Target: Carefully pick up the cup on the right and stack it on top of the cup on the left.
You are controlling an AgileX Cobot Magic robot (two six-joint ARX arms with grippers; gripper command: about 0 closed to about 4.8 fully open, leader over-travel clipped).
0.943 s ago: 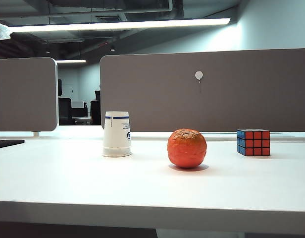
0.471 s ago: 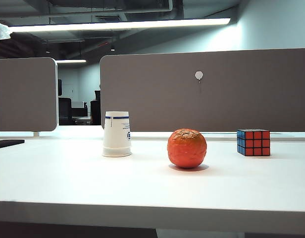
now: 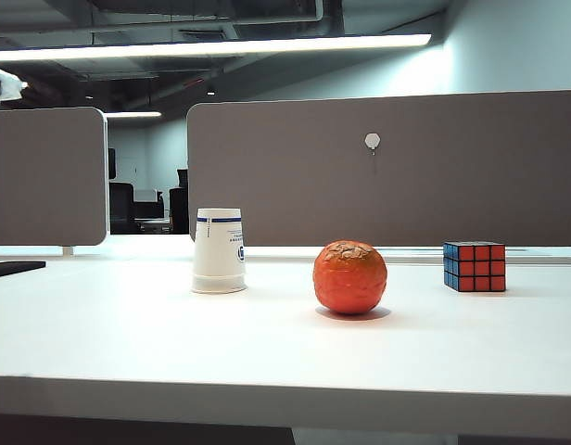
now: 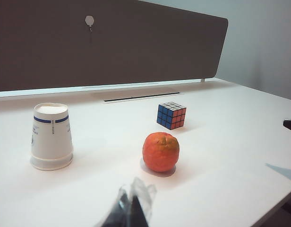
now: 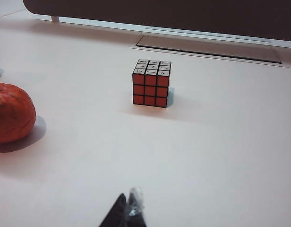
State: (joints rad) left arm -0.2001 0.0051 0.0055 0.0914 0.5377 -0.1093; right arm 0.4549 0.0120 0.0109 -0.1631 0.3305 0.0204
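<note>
Hovering over the near part of the white counter [image 3: 267,352], the left tool [image 4: 132,210] shows only its dark tips wrapped in clear film, pressed together and holding nothing. The right tool [image 5: 129,210] hangs above the near right of the counter, its tips likewise closed and empty. Farther in, an orange [image 3: 349,276] with rough, wrinkled skin sits near the middle. To its left and slightly farther back stands the paper cup [image 3: 218,250], upside down, white with a blue band near its top and a blue mark on its side; whether it is one cup or two nested cannot be told. On the right, well apart from the orange, rests a Rubik's cube [image 3: 474,266] showing red and blue faces. Grey partition panels [image 3: 387,167] close off the far edge.
</note>
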